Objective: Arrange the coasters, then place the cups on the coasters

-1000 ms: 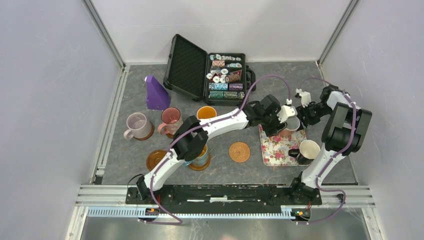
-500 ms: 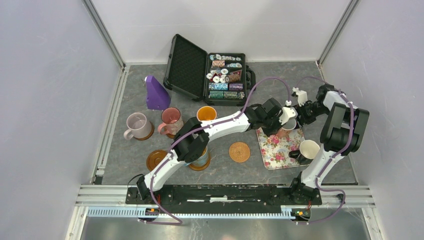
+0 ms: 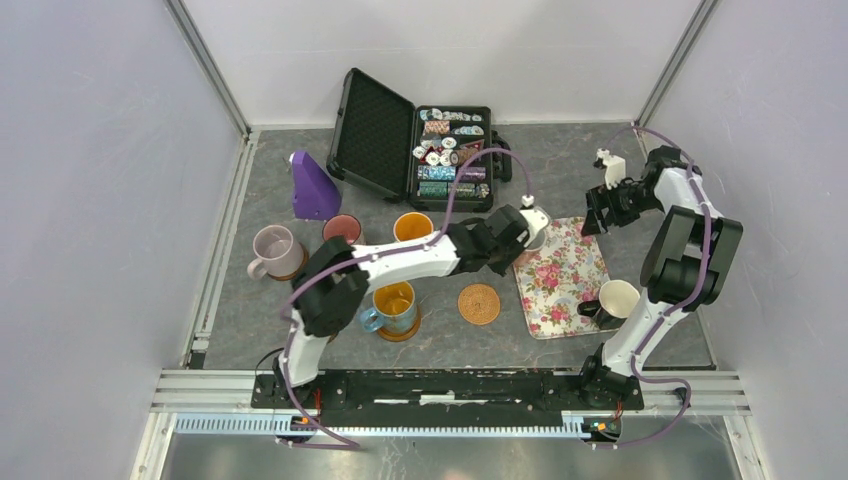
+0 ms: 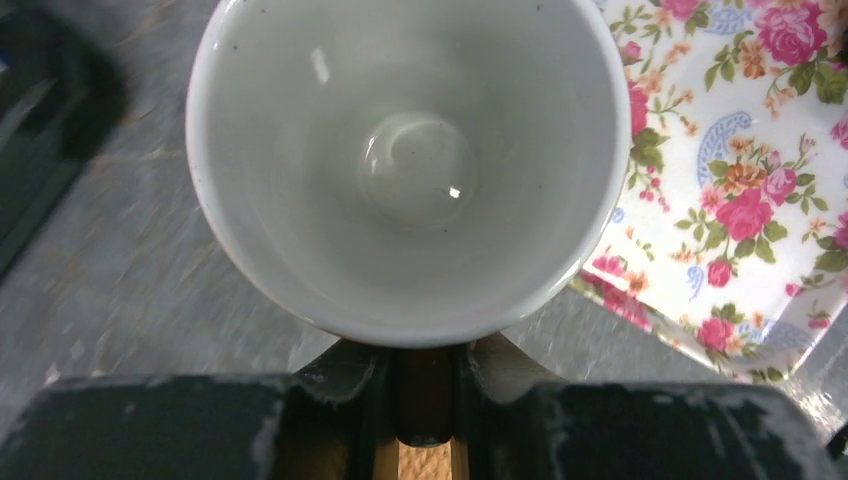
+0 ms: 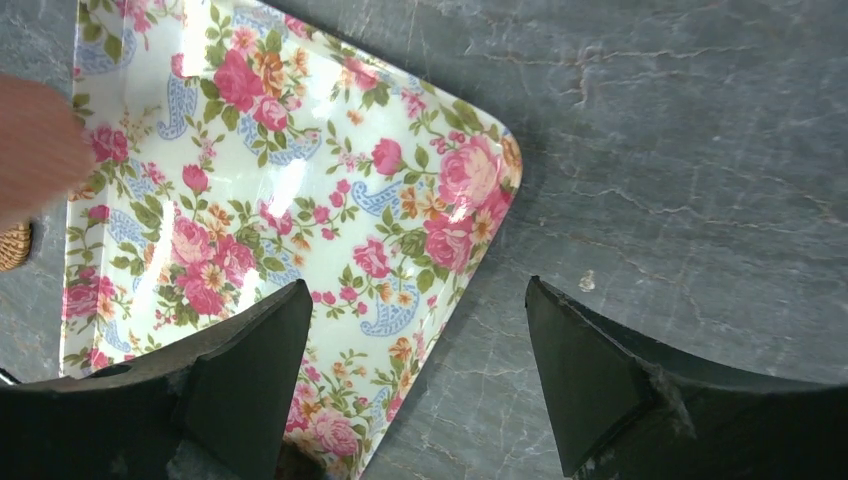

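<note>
My left gripper [image 4: 425,372] is shut on the handle of a white cup [image 4: 400,170], holding it above the grey table just left of the floral tray [image 4: 760,150]; from above this gripper [image 3: 514,241] is at the tray's far left corner. The right gripper [image 5: 420,292] is open and empty over the tray's far right corner [image 3: 597,215]. A tan patterned coaster [image 3: 479,303] lies bare. The blue cup [image 3: 392,303] and the lilac cup [image 3: 272,250] stand on brown coasters. The pink cup [image 3: 343,228] and the orange-inside cup [image 3: 412,226] stand behind. A black cup [image 3: 615,300] sits on the tray.
An open black case [image 3: 420,150] of poker chips stands at the back. A purple wedge-shaped object [image 3: 313,188] stands to its left. The floral tray [image 3: 560,280] lies right of centre. My left arm's elbow [image 3: 325,298] hangs over the near-left bare coaster.
My left gripper closed on the white cup's handle and carried it left off the tray. The right gripper opened and drew back to the far right.
</note>
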You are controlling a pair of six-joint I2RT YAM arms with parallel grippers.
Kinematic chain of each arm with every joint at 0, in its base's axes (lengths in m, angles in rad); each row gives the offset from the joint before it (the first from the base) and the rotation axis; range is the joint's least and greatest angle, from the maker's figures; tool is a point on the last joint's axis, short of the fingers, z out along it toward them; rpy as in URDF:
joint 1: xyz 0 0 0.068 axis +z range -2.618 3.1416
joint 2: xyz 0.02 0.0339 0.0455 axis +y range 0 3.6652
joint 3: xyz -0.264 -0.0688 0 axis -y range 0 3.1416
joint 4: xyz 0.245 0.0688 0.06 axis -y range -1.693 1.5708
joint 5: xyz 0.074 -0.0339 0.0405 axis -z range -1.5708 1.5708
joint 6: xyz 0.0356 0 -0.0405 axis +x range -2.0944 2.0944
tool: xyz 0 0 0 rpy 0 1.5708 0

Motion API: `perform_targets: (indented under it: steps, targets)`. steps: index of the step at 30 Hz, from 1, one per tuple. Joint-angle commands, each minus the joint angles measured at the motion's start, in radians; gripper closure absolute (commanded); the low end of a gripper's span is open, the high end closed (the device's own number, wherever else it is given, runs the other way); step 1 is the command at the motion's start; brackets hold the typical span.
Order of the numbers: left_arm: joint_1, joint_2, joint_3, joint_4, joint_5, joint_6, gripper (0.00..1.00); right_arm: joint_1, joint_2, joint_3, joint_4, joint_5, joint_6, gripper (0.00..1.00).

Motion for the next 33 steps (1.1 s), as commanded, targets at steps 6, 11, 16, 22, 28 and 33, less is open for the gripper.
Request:
perform_targets:
  steps: [6, 11, 16, 22, 28, 33]
  targets:
    - [-0.046, -0.396, -0.307, 0.132, -0.346, -0.211, 0.98, -0.015, -0.058, 0.038, -0.004, -0.021, 0.021, 0.13]
    - [-0.1, -0.492, -0.425, 0.119, -0.419, -0.309, 0.98, -0.014, -0.081, -0.01, 0.01, -0.008, 0.019, 0.12]
    - [-0.166, -0.545, -0.497, 0.088, -0.445, -0.4, 0.98, -0.014, -0.117, -0.065, 0.025, 0.012, 0.008, 0.12]
    - [-0.203, -0.584, -0.561, 0.083, -0.429, -0.476, 0.98, -0.015, -0.141, -0.097, 0.033, 0.015, 0.006, 0.12]
    - [-0.211, -0.566, -0.573, 0.074, -0.402, -0.535, 0.98, -0.014, -0.164, -0.134, 0.048, 0.021, 0.0, 0.12]
    - [-0.211, -0.532, -0.574, 0.094, -0.38, -0.563, 0.98, -0.015, -0.178, -0.169, 0.056, 0.026, -0.009, 0.12]
